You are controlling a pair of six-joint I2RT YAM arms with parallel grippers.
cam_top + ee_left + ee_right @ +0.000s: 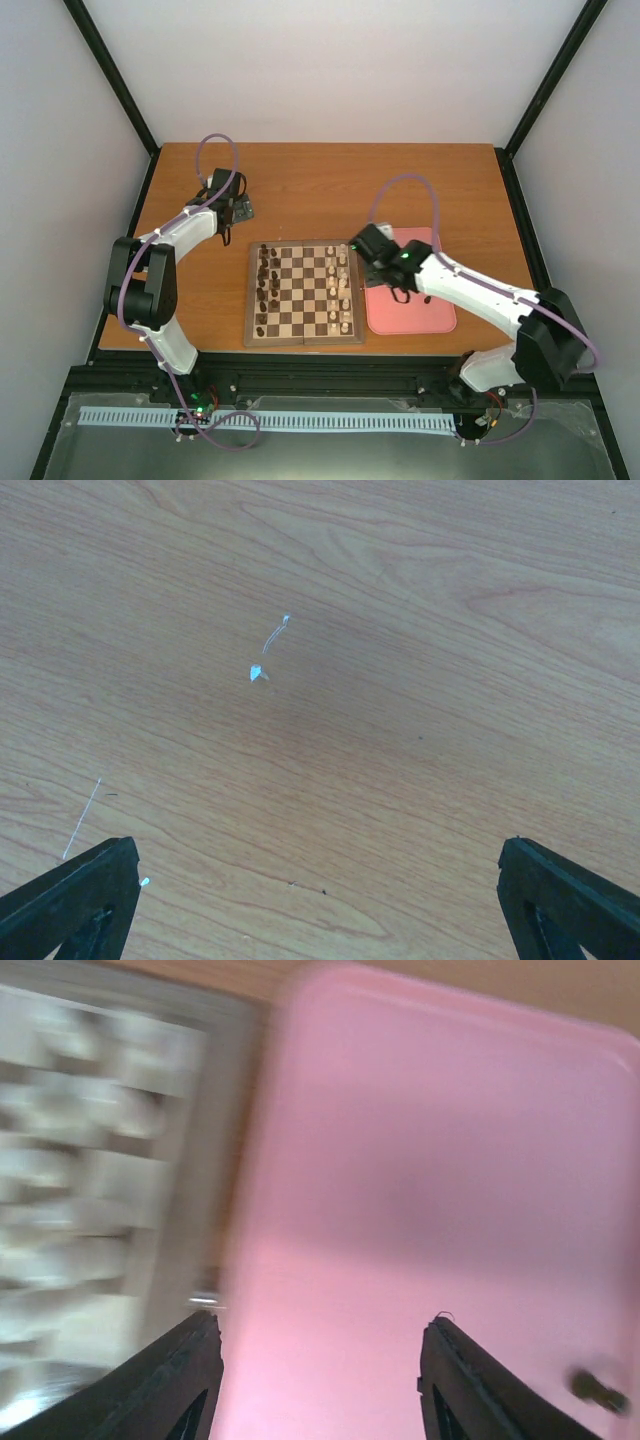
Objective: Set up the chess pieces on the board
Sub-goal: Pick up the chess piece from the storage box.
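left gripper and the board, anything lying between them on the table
Nothing. In the top view, only bare wooden table lies between the left gripper and the board.

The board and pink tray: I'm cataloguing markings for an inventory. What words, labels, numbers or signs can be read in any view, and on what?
None can be read.
The board shows no letters or numbers at this size; in the right wrist view it and the pink tray are blurred.
The white scratches on the table are not writing.
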